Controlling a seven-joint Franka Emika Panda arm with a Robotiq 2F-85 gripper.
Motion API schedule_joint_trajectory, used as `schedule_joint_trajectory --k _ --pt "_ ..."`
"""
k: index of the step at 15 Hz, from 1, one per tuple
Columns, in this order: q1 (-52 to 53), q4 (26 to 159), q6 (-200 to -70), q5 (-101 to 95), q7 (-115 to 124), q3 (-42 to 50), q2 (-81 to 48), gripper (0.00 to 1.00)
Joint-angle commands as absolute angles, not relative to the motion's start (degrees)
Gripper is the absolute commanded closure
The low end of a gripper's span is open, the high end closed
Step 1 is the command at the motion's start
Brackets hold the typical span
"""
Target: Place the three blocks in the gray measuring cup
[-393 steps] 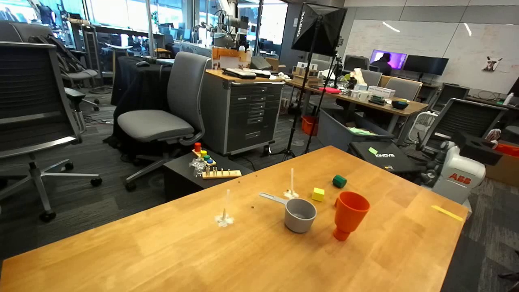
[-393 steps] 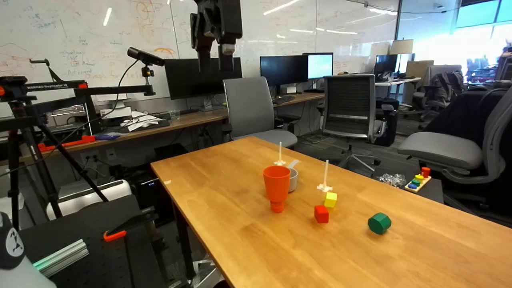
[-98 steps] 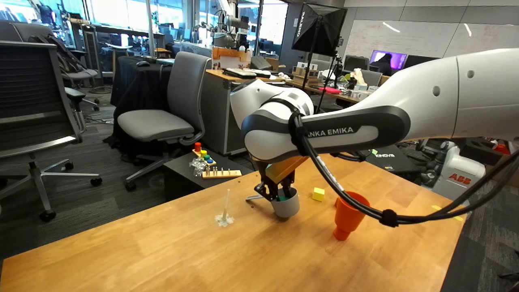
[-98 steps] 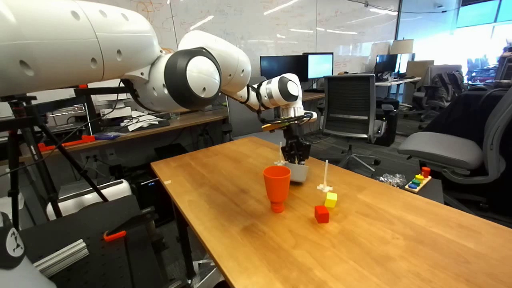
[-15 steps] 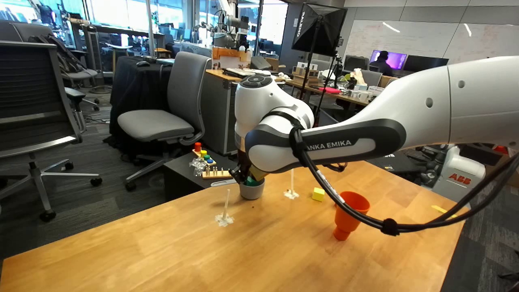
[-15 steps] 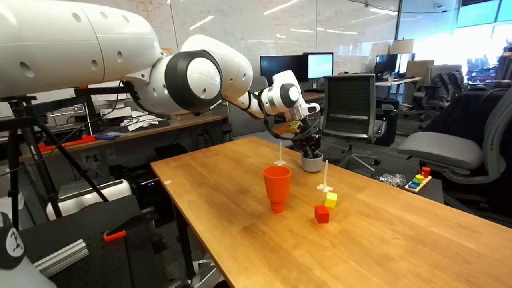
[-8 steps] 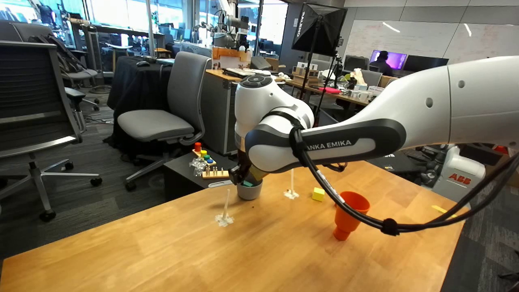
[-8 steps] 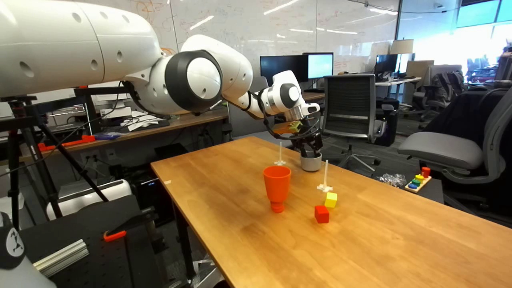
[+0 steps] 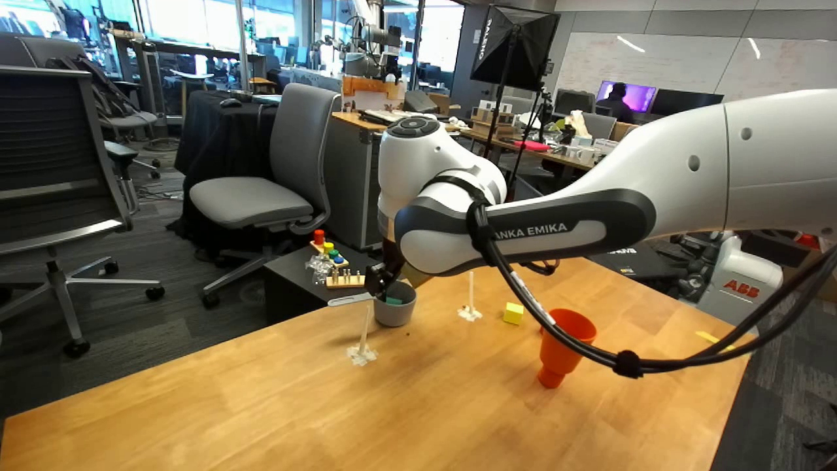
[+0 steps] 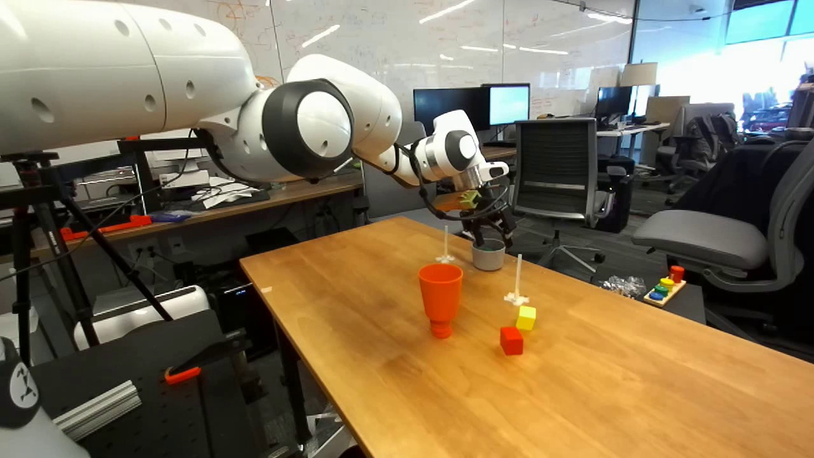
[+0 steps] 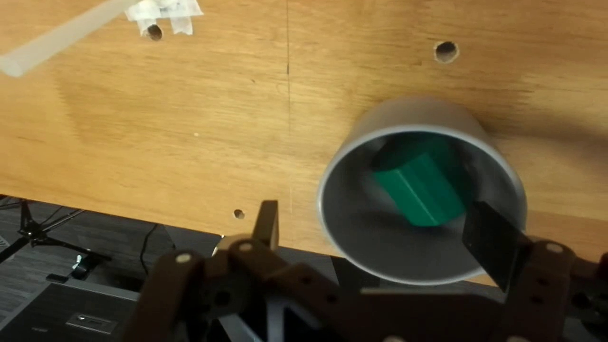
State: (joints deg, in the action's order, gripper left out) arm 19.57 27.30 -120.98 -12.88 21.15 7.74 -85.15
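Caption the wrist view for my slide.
A lone green block inside the gray measuring cup near the edge of the table, the claw open.

The round gray cup holds a faceted green block. A yellow cube and red cube lie outside.

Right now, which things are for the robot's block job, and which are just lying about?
For the job:
gray measuring cup
green block, inside that cup
yellow block, on the table
red block, on the table

Not for the job:
orange cup
two white sticks, standing up
colourful peg toy, beside the table
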Motion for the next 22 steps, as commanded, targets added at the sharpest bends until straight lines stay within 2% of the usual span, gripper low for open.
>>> schedule_joint_trajectory --k 1,11,15,16,22 --pt "19.6 25.7 -121.2 -12.8 21.1 7.9 -85.1 0.0" --pt "19.8 25.5 -122.3 -12.4 25.5 9.2 -83.2 0.0" --pt "19.4 25.4 -117.6 -12.6 33.7 10.9 -81.3 0.0" --pt "19.3 25.4 -120.7 -12.3 29.9 9.7 -82.9 0.0" --pt "19.4 25.8 -120.5 -12.4 30.2 9.9 -83.1 0.0"
